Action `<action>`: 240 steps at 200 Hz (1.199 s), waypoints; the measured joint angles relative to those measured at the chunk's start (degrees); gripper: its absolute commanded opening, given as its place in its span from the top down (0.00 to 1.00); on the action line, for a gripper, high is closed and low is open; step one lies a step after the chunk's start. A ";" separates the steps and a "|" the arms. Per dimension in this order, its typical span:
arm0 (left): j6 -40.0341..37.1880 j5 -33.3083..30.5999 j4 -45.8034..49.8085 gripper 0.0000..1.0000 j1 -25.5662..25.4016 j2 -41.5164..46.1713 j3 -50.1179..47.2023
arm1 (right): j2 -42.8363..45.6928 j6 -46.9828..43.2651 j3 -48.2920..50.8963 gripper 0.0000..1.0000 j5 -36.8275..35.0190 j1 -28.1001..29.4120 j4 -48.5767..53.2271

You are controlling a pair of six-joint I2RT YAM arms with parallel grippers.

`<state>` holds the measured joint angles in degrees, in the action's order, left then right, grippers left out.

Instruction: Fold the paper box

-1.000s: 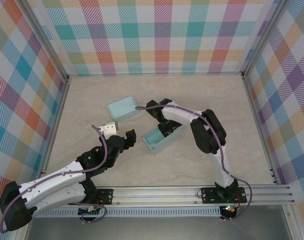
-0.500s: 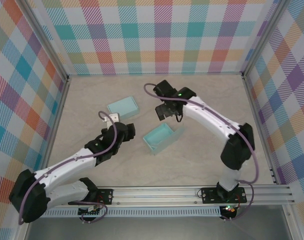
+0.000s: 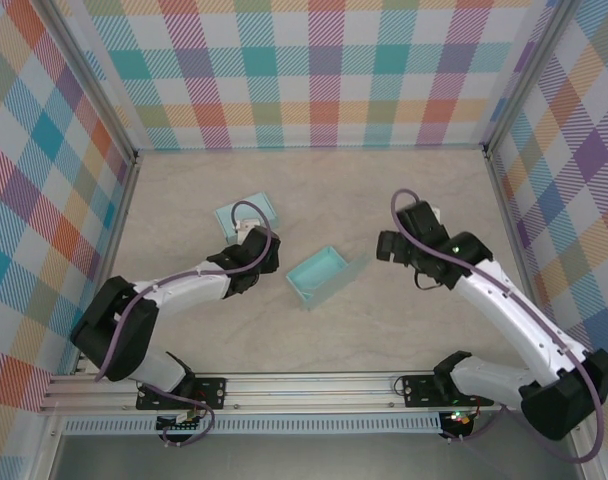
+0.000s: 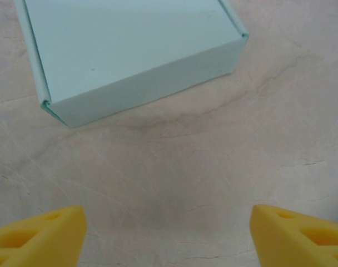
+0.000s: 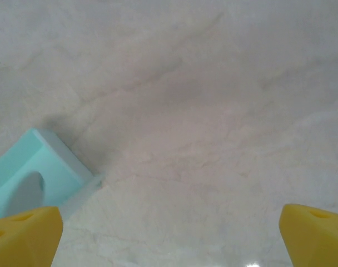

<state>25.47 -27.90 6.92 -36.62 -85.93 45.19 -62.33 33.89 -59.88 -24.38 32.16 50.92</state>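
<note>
An open teal paper box [image 3: 317, 277] lies mid-table with its lid flap [image 3: 350, 271] spread to the right. A closed teal box [image 3: 246, 213] sits behind and left of it. My left gripper [image 3: 252, 248] hovers just in front of the closed box [image 4: 130, 50], open with bare table between its yellow fingers [image 4: 41, 233]. My right gripper [image 3: 389, 248] hangs to the right of the open box, apart from it and also open. One corner of that open box [image 5: 33, 172] shows at the left in the right wrist view, beyond the yellow fingertips [image 5: 316, 231].
Checkered walls enclose the marble-look table [image 3: 314, 180] on three sides. A metal rail [image 3: 384, 385] with the arm bases runs along the near edge. The left arm's cable [image 3: 256, 208] loops over the closed box.
The right arm has drawn back from the open box to the right side and let its jaws widen. The left gripper has moved down and right, close to the closed box.
</note>
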 measured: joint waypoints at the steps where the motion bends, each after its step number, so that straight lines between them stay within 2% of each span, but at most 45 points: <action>1: -0.04 0.02 -0.02 0.27 0.00 -0.17 0.04 | 0.13 0.09 0.26 0.00 0.07 0.00 -0.07; 13: 0.00 0.00 -0.02 0.28 0.02 -1.99 0.50 | 1.42 2.32 4.44 0.01 2.16 0.00 -0.92; 49: 0.02 0.52 -1.64 0.38 0.02 -7.06 2.36 | 2.05 7.82 16.63 0.16 10.21 0.00 -7.02; 80: 0.33 1.92 -3.13 0.44 0.02 -10.51 2.91 | 1.49 10.82 22.86 0.28 16.65 0.00 -13.79; 117: 0.68 4.07 -4.83 0.51 0.02 -14.34 3.50 | -4.00 12.96 24.65 0.54 22.40 0.00 -22.49; 151: 1.07 5.64 -7.82 0.52 0.02 -14.19 2.45 | -9.46 13.40 24.63 0.61 25.05 0.00 -28.87; 189: 2.56 7.34 -12.35 0.52 -0.52 -12.31 -0.94 | -15.41 13.03 22.34 0.61 25.75 0.00 -32.39; 240: 6.62 7.28 -15.93 0.53 -7.67 -10.40 -4.26 | -26.27 9.07 12.20 0.60 25.11 -1.77 -34.25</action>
<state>32.10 -20.62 -9.02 -44.29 -96.33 40.93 -88.60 42.96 -47.68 0.73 30.39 16.67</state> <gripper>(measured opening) 0.474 0.397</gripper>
